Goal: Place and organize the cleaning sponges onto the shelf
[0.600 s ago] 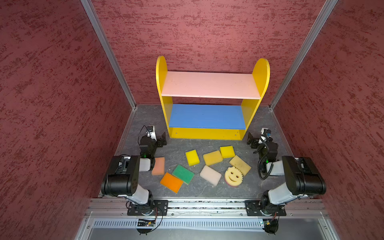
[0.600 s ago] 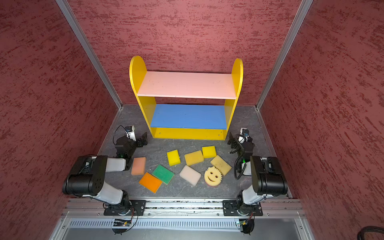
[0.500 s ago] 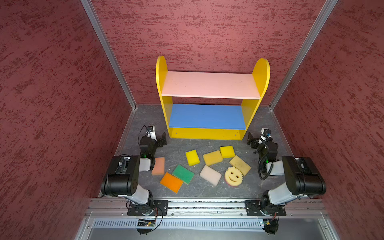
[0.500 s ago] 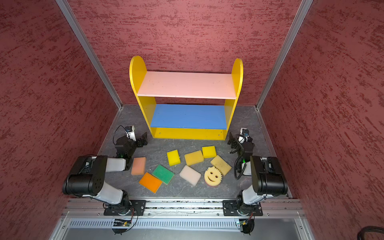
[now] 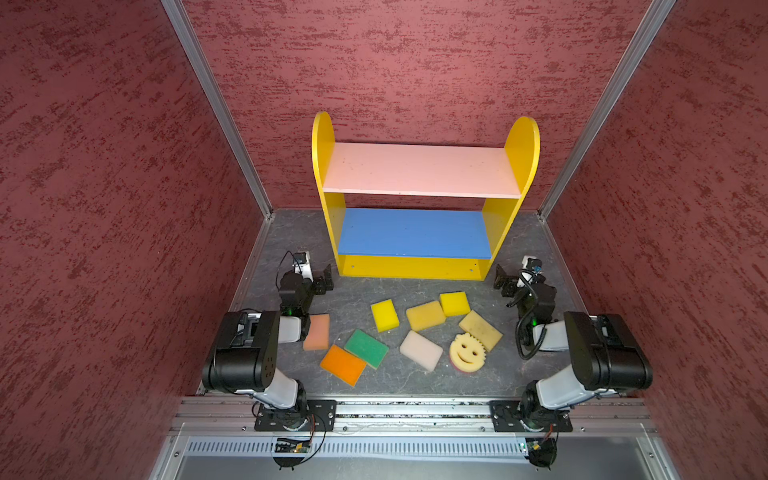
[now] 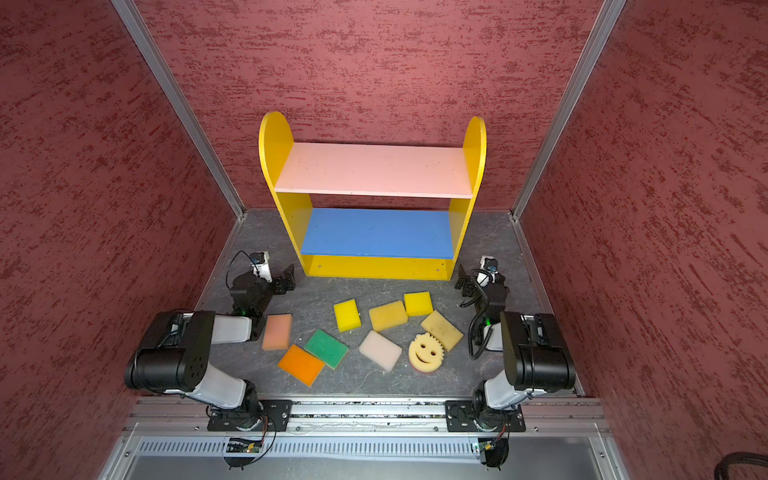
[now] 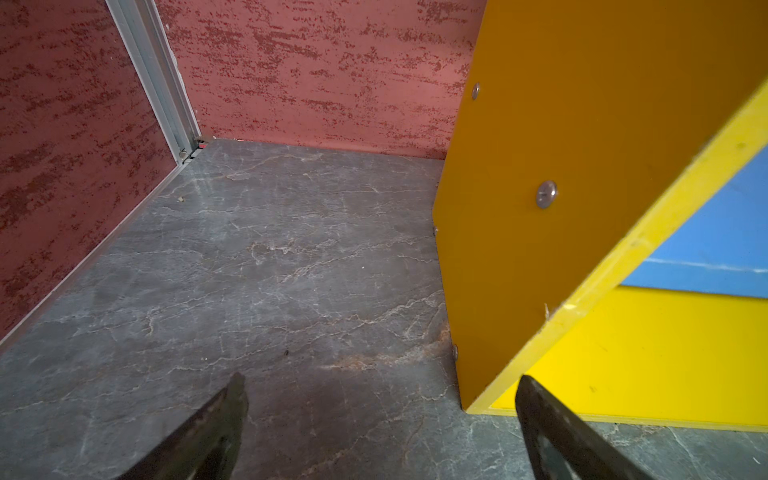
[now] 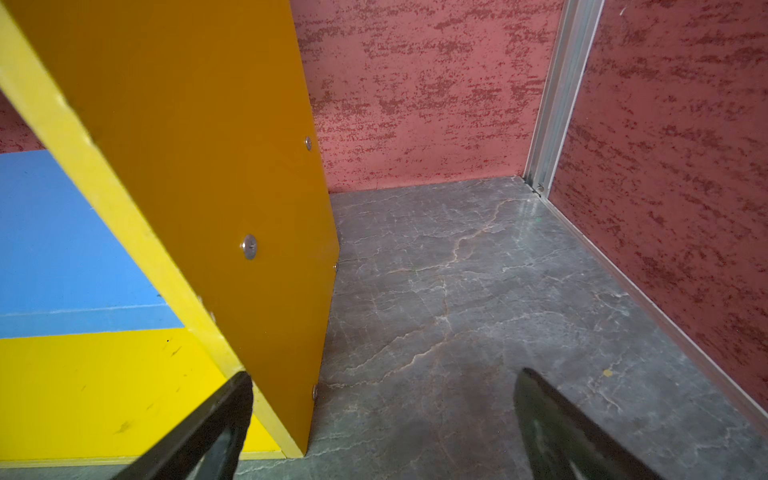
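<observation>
**In both top views,** nine foam cleaning sponges [image 5: 421,350] lie scattered on the grey, marble-veined counter [image 5: 415,384]. They sit in front of the small shelf [image 5: 419,170], which has yellow round-topped sides; its pale pink and blue boards are bare. A peach block [image 5: 317,332] lies beside the left arm. An orange block [image 5: 343,365] touches a green-topped block [image 5: 366,348], and a golden block [image 5: 425,315] touches a small yellow block [image 5: 454,303]. The round scalloped smiley-face sponge [image 5: 468,351] touches a tan block [image 5: 480,329]. The left tool [image 5: 326,279] and right tool [image 5: 502,281] sit low by the shelf's front corners, jaws spread wide and empty, clear of every sponge.

**In the left wrist view,** the left tool [image 7: 380,378] frames bare counter and the shelf's yellow side panel. No sponge shows.

**In the right wrist view,** the right tool [image 8: 384,372] likewise spans empty counter beside the opposite panel.

The sponges look light, soft and springy, and unlikely to break. A top-down pinch across a block's short sides seems the surest hold, squeezing gently so the foam does not buckle. Lifting one of a touching pair could drag its neighbour along.
</observation>
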Motion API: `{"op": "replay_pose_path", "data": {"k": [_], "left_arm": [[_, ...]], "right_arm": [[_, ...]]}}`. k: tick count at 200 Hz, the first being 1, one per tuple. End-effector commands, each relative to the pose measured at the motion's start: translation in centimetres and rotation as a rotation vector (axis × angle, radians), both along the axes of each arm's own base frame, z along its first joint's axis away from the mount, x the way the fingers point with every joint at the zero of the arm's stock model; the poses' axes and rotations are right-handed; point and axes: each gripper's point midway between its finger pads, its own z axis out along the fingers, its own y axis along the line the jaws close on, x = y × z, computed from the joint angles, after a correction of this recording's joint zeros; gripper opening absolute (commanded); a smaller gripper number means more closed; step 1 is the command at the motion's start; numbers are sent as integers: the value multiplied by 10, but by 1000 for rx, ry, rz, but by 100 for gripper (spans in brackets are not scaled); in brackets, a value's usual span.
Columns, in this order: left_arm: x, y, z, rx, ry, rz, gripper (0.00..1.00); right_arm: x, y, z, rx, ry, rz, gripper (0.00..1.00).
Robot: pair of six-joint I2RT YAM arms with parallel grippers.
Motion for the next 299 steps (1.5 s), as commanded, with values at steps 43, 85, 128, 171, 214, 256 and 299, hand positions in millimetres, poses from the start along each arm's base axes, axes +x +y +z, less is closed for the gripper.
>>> {"op": "replay_pose_path", "data": {"k": [43, 85, 128, 171, 214, 256, 299], "left_arm": [[2, 0, 5, 1, -13, -15, 99], [2, 1, 4, 6, -9, -10, 99], [0, -15, 22, 40, -1, -76, 99], [-8, -1, 60, -17, 13, 59, 99], [-31, 19, 82, -171, 81, 292, 99], [-69, 49, 101, -413, 113, 510, 99], [-65, 16, 109, -516, 172, 243, 46]], "right_arm": [[0, 2, 5, -9, -21, 17, 99], [0, 2, 5, -10, -21, 16, 99], [-13, -20, 31, 15, -80, -121, 99], [-34, -41, 66, 79, -126, -292, 99], [-66, -57, 64, 241, 27, -450, 99], [-83, -36, 49, 249, 208, -389, 88], [-81, -6, 58, 308, 275, -248, 0]]}}
